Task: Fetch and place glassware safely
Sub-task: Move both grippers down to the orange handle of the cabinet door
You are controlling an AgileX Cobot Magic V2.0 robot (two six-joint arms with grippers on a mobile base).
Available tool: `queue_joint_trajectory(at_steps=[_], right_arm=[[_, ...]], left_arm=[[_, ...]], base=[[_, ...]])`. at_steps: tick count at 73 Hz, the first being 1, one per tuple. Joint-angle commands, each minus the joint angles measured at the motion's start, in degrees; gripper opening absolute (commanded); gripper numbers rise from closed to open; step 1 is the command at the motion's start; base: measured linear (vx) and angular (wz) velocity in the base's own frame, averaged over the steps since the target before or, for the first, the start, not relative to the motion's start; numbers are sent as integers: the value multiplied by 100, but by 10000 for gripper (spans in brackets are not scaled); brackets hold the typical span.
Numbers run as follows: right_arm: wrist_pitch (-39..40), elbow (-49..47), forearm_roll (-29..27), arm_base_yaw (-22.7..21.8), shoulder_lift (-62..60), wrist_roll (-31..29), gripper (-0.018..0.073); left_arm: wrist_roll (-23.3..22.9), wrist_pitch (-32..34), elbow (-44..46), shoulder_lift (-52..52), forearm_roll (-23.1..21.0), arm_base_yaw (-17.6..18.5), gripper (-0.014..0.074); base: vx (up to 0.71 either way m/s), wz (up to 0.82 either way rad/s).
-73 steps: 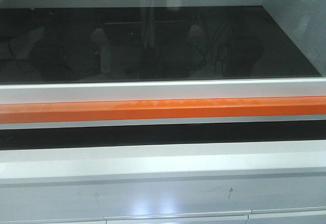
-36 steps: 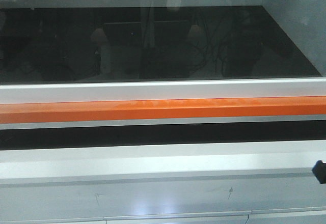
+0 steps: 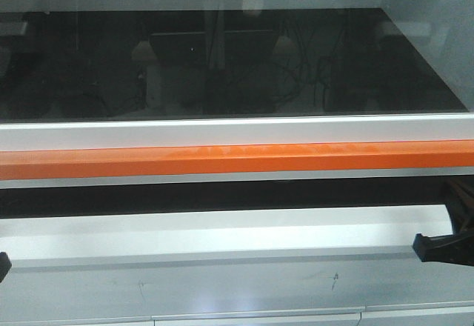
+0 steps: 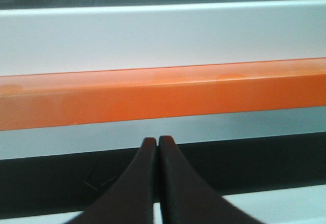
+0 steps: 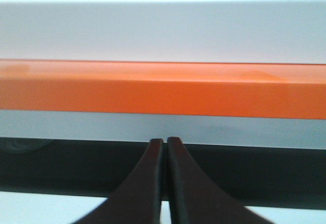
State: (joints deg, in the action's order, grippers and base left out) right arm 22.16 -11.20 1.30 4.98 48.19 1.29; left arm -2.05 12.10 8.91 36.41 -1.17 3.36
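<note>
Left wrist-mounted and right wrist-mounted views: both end effectors clenched and empty, glassware not in sight

Nearest, the left end effector (image 4: 158, 141) has its fingers pressed together tip to tip, with nothing between them. The right end effector (image 5: 165, 141) is in the same condition, clenched on nothing. Both point at the cabinet front. In the exterior view each shows only as a dark shape at its own lower edge of the frame.

Just beyond the fingertips runs a dark slot (image 5: 244, 168), then a pale strip (image 5: 163, 127), then the orange bar (image 4: 163, 94) across the full width. Above the bar sits a white frame rail (image 3: 237, 131). Behind that is a broad dark glossy panel (image 3: 222, 67) carrying only reflections. Whether that panel is a window or a bench top cannot be told.

The glassware is not found in any view. No jar, lid or other container shows, so nothing can be reported on contents.

Progress, as judged: the fetch has not begun. Nothing is held and nothing is placed. Left to do: locate the glassware, reach it, grasp it, carry it and set it down. The slot under the bar may be the way in, but the pictures do not confirm this.
</note>
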Motion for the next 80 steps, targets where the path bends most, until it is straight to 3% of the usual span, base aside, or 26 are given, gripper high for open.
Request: queue_joint_trajectory(at_steps=[1,80], right_arm=[[798,-145,148,11,279,-12,-1],[2974,-145,133,0,1919,-12,-1]], left_arm=[[-56,684,148,208,-49,36,-7],[-55,2822,148,2183,-49,36,-7]], base=[[0,0],[0,0]])
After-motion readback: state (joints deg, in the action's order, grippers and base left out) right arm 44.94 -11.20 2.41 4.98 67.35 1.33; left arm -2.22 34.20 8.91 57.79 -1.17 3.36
